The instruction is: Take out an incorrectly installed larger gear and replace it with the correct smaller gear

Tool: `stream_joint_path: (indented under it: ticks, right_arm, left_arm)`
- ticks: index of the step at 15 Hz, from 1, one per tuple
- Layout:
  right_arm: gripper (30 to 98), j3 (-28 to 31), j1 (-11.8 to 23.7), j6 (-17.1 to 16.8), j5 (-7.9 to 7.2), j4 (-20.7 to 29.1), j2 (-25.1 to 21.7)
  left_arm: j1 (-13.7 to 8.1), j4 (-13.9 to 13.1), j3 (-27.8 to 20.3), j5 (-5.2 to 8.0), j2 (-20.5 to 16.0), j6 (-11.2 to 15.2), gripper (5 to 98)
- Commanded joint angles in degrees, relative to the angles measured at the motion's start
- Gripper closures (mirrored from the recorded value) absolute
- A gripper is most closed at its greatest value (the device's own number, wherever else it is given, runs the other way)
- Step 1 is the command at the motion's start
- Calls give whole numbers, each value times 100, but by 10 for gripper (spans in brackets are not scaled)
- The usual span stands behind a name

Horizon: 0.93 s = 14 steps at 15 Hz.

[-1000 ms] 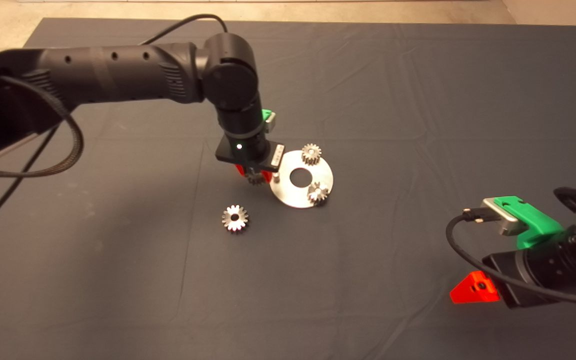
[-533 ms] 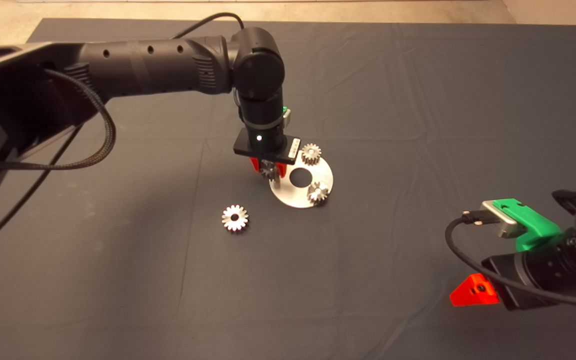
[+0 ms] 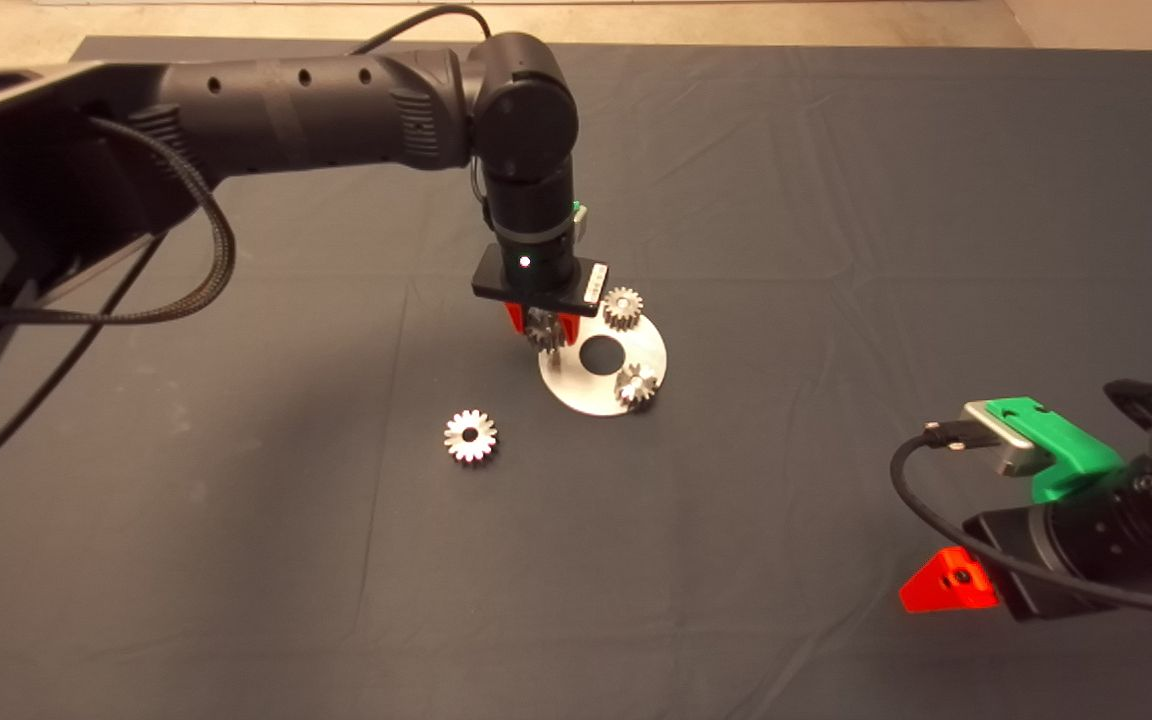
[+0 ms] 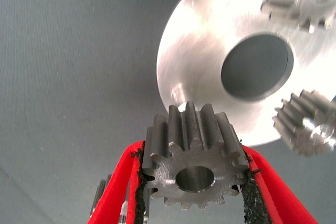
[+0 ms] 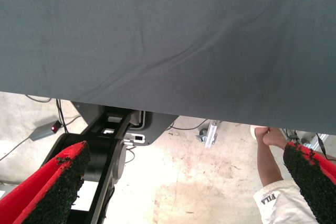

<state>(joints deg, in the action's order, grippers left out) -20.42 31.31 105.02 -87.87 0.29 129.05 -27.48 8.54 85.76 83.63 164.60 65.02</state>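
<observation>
**One gear in the pinch, now above the plate's free pin**

Half a second brings only a small shift. Moved from above the mat just off the rim at nine o'clock of the round plate (image 3: 586,398) to a spot over that rim, above the bare pin (image 3: 554,358). Means, by judgement, that carrying is nearly over and seating comes next: bore to be lined up with the pin, then lowered.

Pinched between the red fingers (image 4: 123,182) of the left gripper (image 3: 542,335): the smaller gear (image 4: 193,163), flat face towards the wrist camera, dark bore open, teeth pressed into the black pads. Not yet on the pin; hangs above it.

Reaches in long from nine o'clock across the mat, forearm nearly level, wrist bent straight down, fingers pointing at the plate.

Already out and lying flat on the mat at eight o'clock from the plate, well apart from it: the larger gear (image 3: 469,436). Seated on their pins at one and five o'clock of the plate: two other gears (image 3: 622,307).

Parked at four o'clock of the mat: the right gripper (image 3: 946,583), fingers spread wide, holding nothing.
</observation>
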Motion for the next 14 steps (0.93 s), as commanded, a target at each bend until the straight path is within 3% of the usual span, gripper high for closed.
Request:
stream_joint_path:
  ticks: [1, 14]
  right_arm:
    - [309, 22, 78, 27, -713, -29, 11]
    - [309, 22, 78, 27, -713, -28, 3]
  left_arm:
    - [-127, -107, 36, 22, 42, -33, 672]
    - [-74, -89, -35, 40, 7, 3, 674]
